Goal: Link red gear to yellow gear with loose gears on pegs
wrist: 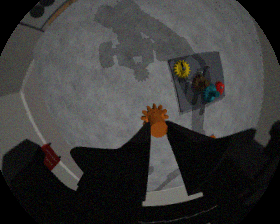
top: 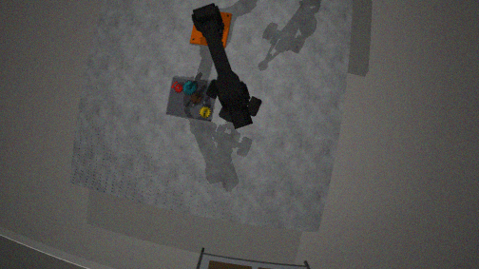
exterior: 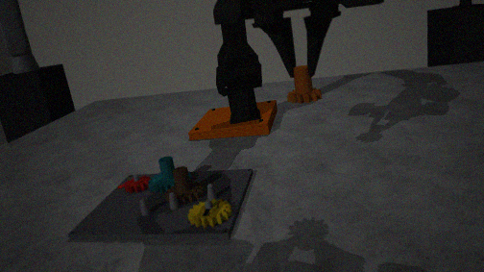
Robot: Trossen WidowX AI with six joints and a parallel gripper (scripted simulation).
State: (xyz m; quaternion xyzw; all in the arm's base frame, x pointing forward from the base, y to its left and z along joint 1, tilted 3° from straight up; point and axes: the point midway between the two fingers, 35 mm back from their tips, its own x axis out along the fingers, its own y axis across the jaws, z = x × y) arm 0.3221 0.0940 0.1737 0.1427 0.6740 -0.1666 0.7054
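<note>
The hand (top: 234, 106) (exterior: 302, 72) (wrist: 157, 124) is clamped on the upright stem of the orange gear (exterior: 302, 82) (wrist: 155, 113), which is carried above the tabletop (top: 143, 159) (exterior: 384, 185) (wrist: 91, 90), between the board (top: 178, 106) (exterior: 106, 223) (wrist: 186, 102) and the right edge as seen from the top. By the stem grip, the teeth are left free below the fingertips, so that the gear can be lowered over a peg, toothed end first.

The board is set nearer the left edge than the right edge in the top view. The red gear (top: 177, 86) (exterior: 137, 185) (wrist: 219, 84) is seated towards one board corner, the yellow gear (top: 207, 113) (exterior: 218, 212) (wrist: 178, 71) towards the opposite one. The teal gear (top: 189, 87) (exterior: 166, 166) (wrist: 210, 93) and brown gear (top: 195, 98) (exterior: 181, 180) (wrist: 200, 82) are placed between them, apparently as intermediate links. Full seating and meshing cannot be confirmed in this light.

Two bare pegs (exterior: 143, 207) (exterior: 173, 201) are seen. The orange gear is probably intended to close the chain; transport to the board is required next. Before lowering, the bore should be aligned with the chosen peg, as tooth tips may otherwise be caught on a neighbour.
</note>
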